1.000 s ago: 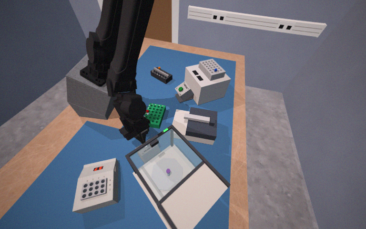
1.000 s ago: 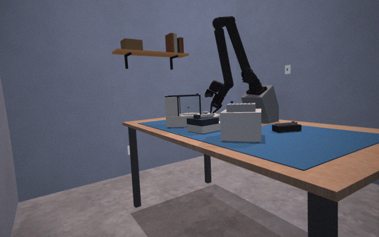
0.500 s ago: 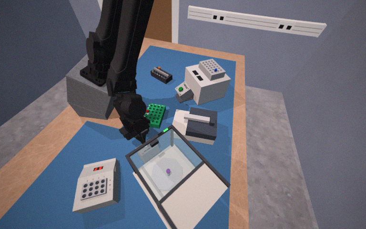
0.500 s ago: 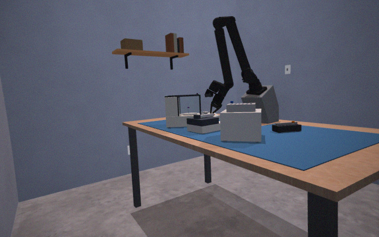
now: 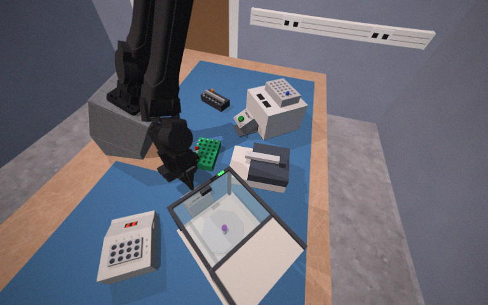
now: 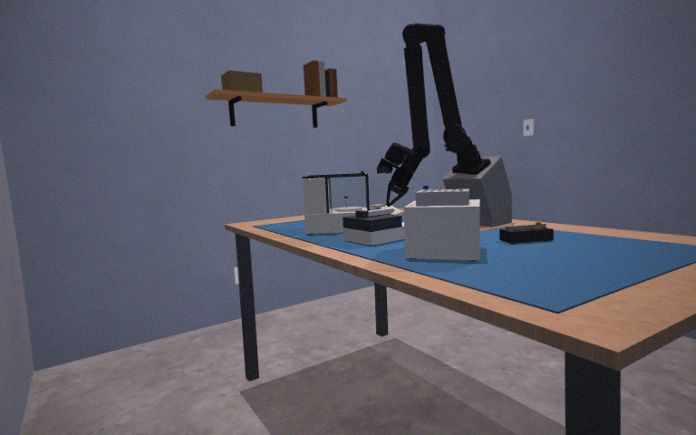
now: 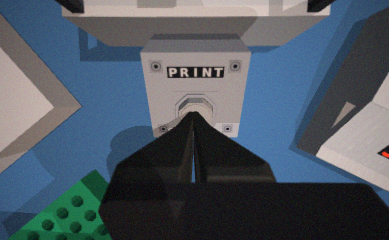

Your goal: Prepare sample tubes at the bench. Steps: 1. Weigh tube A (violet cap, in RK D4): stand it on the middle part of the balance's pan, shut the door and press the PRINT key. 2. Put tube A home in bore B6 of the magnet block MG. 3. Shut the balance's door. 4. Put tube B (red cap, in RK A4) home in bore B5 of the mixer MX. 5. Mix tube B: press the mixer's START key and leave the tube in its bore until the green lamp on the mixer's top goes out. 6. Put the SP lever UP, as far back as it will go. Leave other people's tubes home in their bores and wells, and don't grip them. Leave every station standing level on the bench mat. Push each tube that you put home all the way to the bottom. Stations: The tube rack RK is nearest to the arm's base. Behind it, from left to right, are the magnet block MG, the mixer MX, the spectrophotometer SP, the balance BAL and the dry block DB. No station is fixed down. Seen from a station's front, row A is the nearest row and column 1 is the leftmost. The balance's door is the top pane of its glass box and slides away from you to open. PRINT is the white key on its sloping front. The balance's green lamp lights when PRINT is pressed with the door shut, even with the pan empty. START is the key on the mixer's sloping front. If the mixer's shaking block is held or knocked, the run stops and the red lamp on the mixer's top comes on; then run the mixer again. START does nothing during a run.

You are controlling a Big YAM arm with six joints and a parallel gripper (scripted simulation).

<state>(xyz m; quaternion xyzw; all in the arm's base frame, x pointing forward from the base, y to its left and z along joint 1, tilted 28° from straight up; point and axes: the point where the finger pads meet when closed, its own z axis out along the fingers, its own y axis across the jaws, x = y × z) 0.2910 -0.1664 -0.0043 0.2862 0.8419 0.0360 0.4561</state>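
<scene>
My gripper [image 7: 193,119] is shut and empty, its tips on the white PRINT key [image 7: 195,106] on the balance's sloping front. In the top view the gripper [image 5: 190,185] stands at the upper left side of the balance [image 5: 225,222]. Tube A with its violet cap [image 5: 223,227] stands on the middle of the pan inside the glass box. The top pane covers the box. A green lamp [image 5: 220,173] is lit on the balance's frame. Tube B's red cap [image 5: 196,148] shows at the edge of the green rack RK [image 5: 208,152], partly hidden by my wrist.
The spectrophotometer SP [image 5: 264,164] with its lever lies right of the balance. The mixer MX [image 5: 277,109] holds a blue-capped tube, with its green START key [image 5: 241,118] in front. The magnet block MG [image 5: 215,100] holds an orange-capped tube. The dry block DB [image 5: 129,245] stands left of the balance.
</scene>
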